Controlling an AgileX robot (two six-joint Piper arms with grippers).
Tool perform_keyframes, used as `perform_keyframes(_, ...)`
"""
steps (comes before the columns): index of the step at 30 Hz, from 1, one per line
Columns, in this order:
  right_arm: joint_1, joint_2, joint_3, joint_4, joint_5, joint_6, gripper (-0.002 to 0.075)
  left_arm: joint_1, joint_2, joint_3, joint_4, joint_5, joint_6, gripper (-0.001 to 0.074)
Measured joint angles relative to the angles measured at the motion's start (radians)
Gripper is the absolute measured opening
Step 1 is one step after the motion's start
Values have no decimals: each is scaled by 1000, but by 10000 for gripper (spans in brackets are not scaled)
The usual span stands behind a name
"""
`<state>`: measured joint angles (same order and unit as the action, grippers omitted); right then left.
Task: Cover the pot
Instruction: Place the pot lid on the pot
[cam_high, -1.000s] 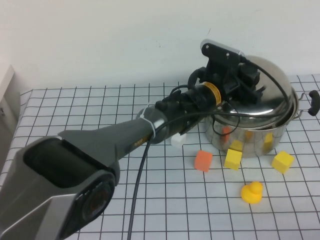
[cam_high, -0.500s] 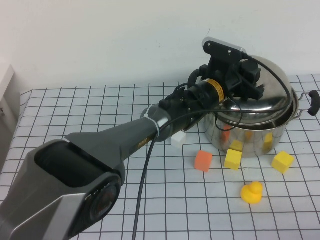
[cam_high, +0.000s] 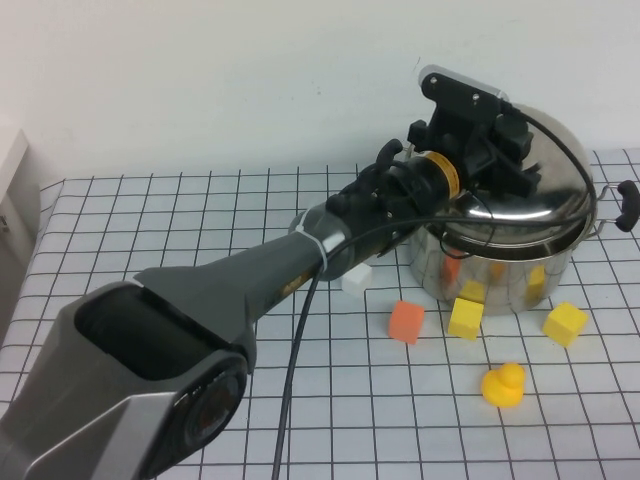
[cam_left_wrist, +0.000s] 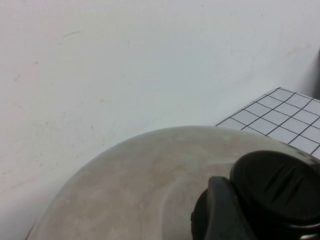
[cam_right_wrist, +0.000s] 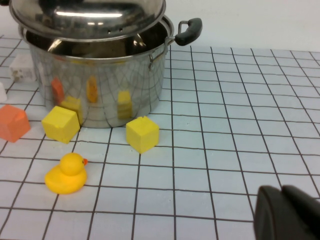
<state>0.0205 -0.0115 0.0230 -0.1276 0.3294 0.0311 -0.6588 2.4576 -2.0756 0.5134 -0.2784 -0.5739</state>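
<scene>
Pot (cam_high: 500, 270): stands on the gridded surface (cam_high: 200, 330), far right; lid (cam_high: 545, 190) tilted, not seated.
Judged rigid, heavy, slick steel; best taken at its black handles (cam_right_wrist: 187, 31). Left gripper (cam_high: 500, 160) on the knob (cam_left_wrist: 277, 185), fingers apparently closed around it. Right gripper (cam_right_wrist: 290, 212) low, near; fingers shut, holding nothing.

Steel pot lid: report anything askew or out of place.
The domed steel lid sits tilted on the shiny steel pot, with a dark gap at the rim by the black handle. The left gripper is at its top; the right gripper is low over the table.
</scene>
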Motion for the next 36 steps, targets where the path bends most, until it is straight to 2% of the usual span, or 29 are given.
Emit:
perform_keyframes(16, 0, 0, 0, 0, 0, 0, 9, -6, 110, -111, -6, 26, -9, 331)
perform_keyframes(36, 0, 0, 0, 0, 0, 0, 9, -8, 135, -116, 0, -57, -3, 331)
